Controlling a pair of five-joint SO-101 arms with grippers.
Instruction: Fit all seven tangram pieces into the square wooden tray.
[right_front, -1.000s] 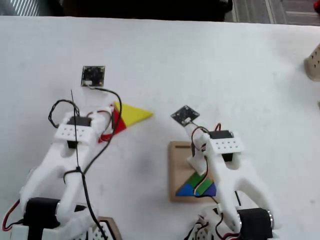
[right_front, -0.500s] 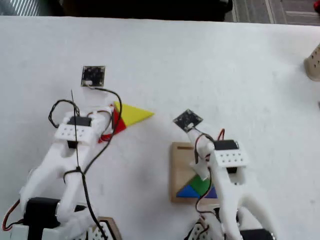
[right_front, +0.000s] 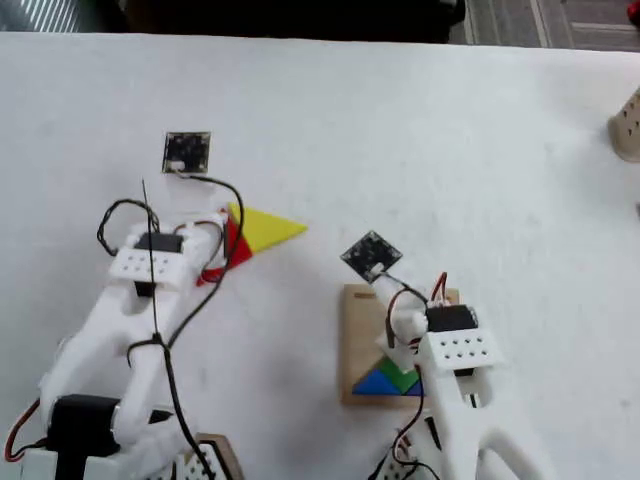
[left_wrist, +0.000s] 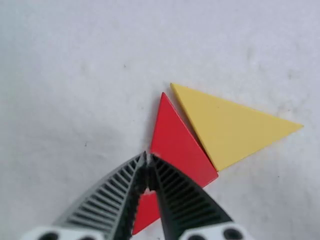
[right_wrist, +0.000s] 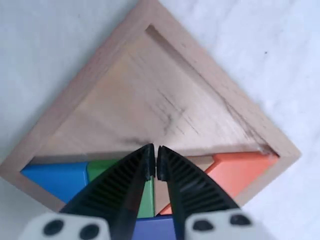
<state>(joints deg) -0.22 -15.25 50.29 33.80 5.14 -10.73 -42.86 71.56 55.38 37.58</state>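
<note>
Hiding tray pieces, right arm, red triangle half-covered

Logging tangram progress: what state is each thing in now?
wooden tray: partly filled, much of its floor bare
blue piece: in the tray
green piece: in the tray
orange piece: in the tray
red triangle: flat on the table, outside the tray, against the yellow triangle
yellow triangle: flat on the table, outside the tray
left gripper: shut, over the red triangle
right gripper: shut, over the tray
</note>
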